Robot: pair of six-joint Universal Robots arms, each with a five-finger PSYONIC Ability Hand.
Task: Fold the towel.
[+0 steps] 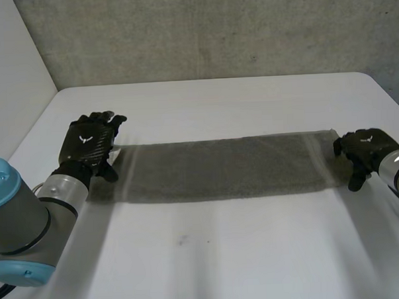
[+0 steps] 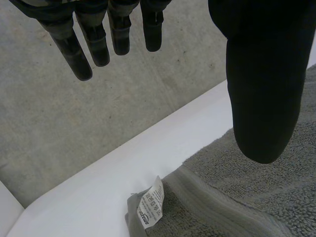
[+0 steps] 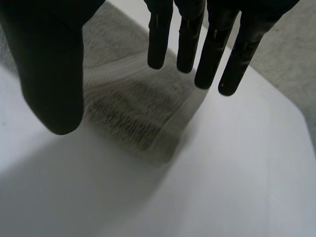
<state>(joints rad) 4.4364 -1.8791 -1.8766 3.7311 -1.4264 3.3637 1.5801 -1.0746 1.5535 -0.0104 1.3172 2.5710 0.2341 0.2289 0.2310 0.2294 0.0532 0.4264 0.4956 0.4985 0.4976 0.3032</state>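
Observation:
A long grey towel [image 1: 220, 167] lies flat in a strip across the white table [image 1: 224, 254]. My left hand [image 1: 88, 142] hovers at the towel's left end, near its far corner. In the left wrist view its fingers [image 2: 84, 49] are straight and the thumb [image 2: 261, 74] stands apart, holding nothing; beneath them lies the towel's corner [image 2: 256, 197] with a white label [image 2: 150, 203]. My right hand [image 1: 364, 147] is at the towel's right end. Its fingers [image 3: 187, 39] and thumb [image 3: 49, 64] hang spread above the towel's end [image 3: 133, 108] without gripping it.
A grey concrete wall [image 1: 214, 29] runs behind the table's far edge, and a white wall [image 1: 10, 58] stands at the left. Bare table stretches in front of the towel and behind it.

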